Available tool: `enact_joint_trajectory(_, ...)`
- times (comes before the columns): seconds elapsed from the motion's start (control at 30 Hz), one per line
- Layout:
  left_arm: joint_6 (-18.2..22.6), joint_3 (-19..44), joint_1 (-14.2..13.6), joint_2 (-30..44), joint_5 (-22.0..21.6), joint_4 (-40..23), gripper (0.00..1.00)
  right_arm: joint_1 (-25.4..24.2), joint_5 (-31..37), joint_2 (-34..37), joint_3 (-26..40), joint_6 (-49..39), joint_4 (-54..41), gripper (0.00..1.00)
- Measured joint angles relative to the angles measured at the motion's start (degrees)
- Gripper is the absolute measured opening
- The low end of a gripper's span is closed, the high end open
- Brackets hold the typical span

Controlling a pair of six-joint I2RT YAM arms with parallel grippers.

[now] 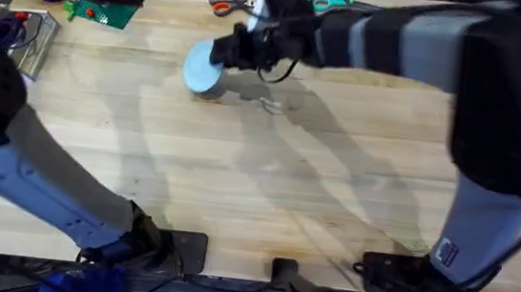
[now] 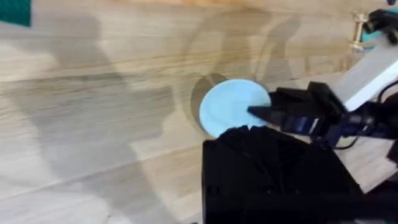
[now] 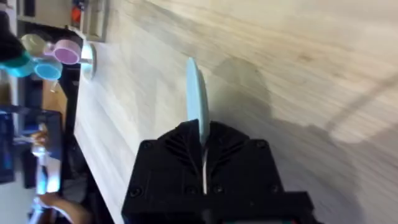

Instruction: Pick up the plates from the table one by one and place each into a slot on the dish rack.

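The right arm is extended from the lower right across the table (image 1: 267, 180) to its far middle. The right gripper (image 1: 219, 54) is closed on the edge of the blue plate (image 1: 201, 68), which is held tilted above the wood, with a shadow cast beside it. The left arm is seen at the left, raised and large. Scissors (image 1: 224, 3) with orange handles and a green board (image 1: 109, 9) are located along the far edge.

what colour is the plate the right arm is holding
Light blue: the small round plastic plate shows best in the left wrist view.
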Motion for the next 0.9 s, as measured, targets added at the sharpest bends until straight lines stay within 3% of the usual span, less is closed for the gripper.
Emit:
enact_joint_trajectory(0.17, 0.17, 0.19, -1.74, -6.57, -1.65, -2.90, 0.041, -2.62, 0.02, -7.15, 0.00, -7.77, -7.98, 0.030)
enact_joint_trajectory(0.4, 0.34, 0.19, -6.70, -13.10, -5.31, -5.03, 0.040, -6.13, 1.72, -14.80, 0.00, -17.33, -19.66, 0.029)
enact_joint_trajectory(0.9, 0.36, 0.19, -19.64, -27.74, -12.75, -13.19, 0.041, -11.13, 16.45, -36.48, 0.00, -34.03, -41.34, 0.029)
